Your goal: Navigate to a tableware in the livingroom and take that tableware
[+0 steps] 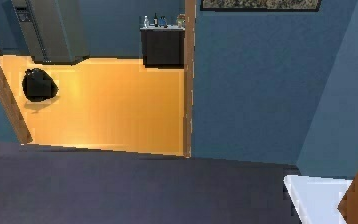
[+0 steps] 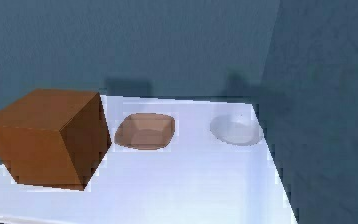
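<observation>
I stand alongside the white counter [image 2: 187, 185], likely so the brown bowl [image 2: 145, 131] and pale dish [image 2: 235, 130] beside the box [image 2: 47, 135] sit within reach; my hand's state I cannot tell.

White table [image 2: 187, 195] bears brown box [image 2: 47, 135], brown bowl [image 2: 145, 131], pale dish [image 2: 235, 130].

One brown box [image 2: 47, 135], one brown bowl [image 2: 145, 131], one pale round dish [image 2: 235, 130], perhaps glass, one white table [image 2: 187, 190].
</observation>
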